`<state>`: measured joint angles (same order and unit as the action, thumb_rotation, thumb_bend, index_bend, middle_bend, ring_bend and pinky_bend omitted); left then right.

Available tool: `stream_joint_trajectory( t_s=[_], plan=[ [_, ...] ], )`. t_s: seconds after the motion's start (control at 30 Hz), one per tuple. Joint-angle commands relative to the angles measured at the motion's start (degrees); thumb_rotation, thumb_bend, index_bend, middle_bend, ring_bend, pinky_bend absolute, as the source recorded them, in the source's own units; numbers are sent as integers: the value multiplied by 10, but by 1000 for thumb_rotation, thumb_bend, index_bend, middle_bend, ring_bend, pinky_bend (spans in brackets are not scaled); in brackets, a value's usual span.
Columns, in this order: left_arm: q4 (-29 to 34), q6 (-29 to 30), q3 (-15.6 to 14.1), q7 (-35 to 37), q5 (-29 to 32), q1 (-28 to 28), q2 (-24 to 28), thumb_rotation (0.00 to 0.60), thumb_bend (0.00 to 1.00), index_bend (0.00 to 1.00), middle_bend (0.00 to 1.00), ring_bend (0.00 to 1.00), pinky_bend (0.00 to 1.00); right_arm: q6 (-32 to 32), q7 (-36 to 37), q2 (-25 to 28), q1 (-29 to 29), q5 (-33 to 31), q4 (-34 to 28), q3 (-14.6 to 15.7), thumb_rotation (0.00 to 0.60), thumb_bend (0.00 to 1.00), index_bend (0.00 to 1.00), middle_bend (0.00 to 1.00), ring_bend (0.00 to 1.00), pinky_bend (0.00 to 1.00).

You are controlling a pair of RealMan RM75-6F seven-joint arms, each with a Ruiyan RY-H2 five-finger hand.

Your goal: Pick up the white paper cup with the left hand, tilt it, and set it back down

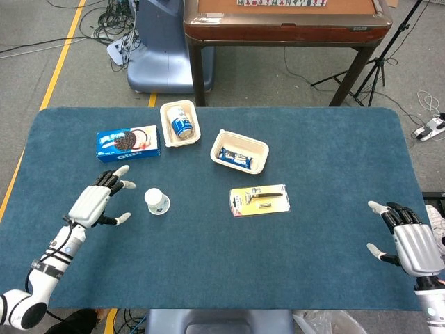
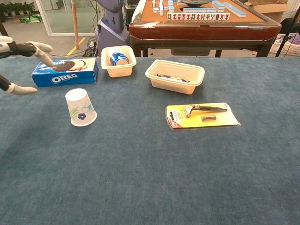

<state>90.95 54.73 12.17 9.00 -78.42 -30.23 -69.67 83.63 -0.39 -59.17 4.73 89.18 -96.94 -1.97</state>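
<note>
In the chest view the left robot hand point(image 2: 18, 61) is cut off by the picture's edge, only fingertips showing. The right robot hand point(image 1: 410, 245) appears only in the head view, its wrist cropped at the corner. The packet in the tray point(image 1: 240, 152) is too small to read.
</note>
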Motion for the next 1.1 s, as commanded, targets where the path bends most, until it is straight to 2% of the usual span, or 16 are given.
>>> stream_joint_trajectory(
  t_s=[0.03, 0.17, 0.3, 0.43, 1.1],
  plan=[
    [-35, -84, 14, 21, 47, -58, -15, 600, 210, 264, 40, 1, 0, 0, -1, 1, 0, -1, -1, 0, 600, 163, 191, 287, 151, 219],
    [-65, -126, 12, -7, 79, -90, -33, 600, 210, 258, 40, 0, 0, -2, -2, 3, 0, -4, -2, 1, 600, 163, 191, 287, 151, 219],
    [-87, -144, 5, -50, 108, -111, -49, 600, 210, 258, 40, 0, 0, -3, 0, 4, 0, -6, -2, 0, 600, 163, 191, 287, 151, 219],
    [-98, -162, 5, -59, 138, -125, -60, 600, 210, 258, 40, 0, 0, -3, 0, 5, -1, -8, -1, 0, 600, 162, 191, 287, 151, 219],
    [-118, -174, -4, -61, 175, -154, -91, 600, 210, 281, 40, 0, 0, 4, 11, 4, -9, -15, 9, 2, 600, 163, 191, 287, 151, 219]
  ],
)
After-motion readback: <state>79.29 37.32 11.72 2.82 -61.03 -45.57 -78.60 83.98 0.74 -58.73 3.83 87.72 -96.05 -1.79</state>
